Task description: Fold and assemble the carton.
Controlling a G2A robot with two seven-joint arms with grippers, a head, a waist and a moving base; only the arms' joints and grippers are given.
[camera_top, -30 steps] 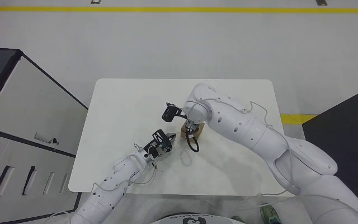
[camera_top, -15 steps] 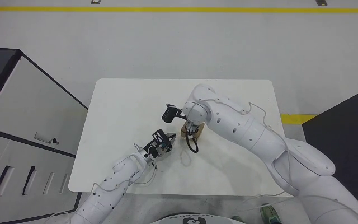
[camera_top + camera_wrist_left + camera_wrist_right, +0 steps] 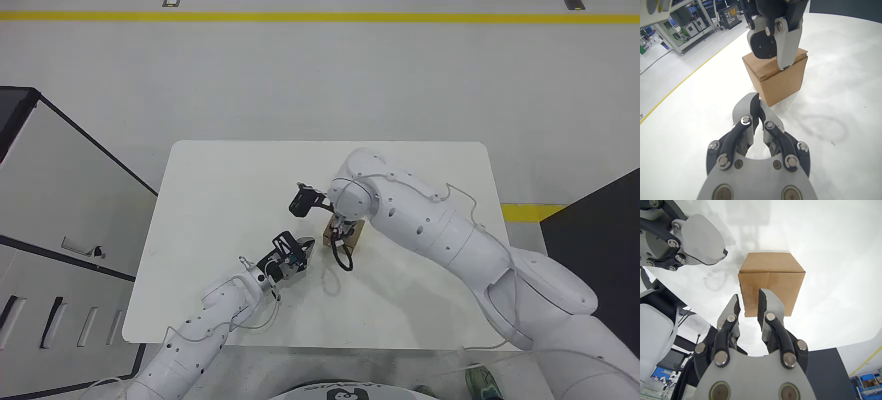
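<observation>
One risk: small brown cardboard carton (image 3: pixel 778 79), midway on white table (image 3: pixel 838 94), may tip or skid, since right gripper (image 3: pixel 748 294), fingers apart, seemingly presses its top near one edge while left gripper (image 3: pixel 756 98), closed empty, sits just beside.

Carton (image 3: pixel 778 79) on table (image 3: pixel 420 170) centre; right hand (image 3: pixel 748 294) atop it, left hand (image 3: pixel 757 96) just beside.

A small brown cardboard carton (image 3: pixel 780 86), nearly cube-shaped, stands upright on the white surface (image 3: pixel 838 56), near its middle. Its top flaps are folded down shut. A seam runs across the top, and one flap edge sits slightly raised.
</observation>
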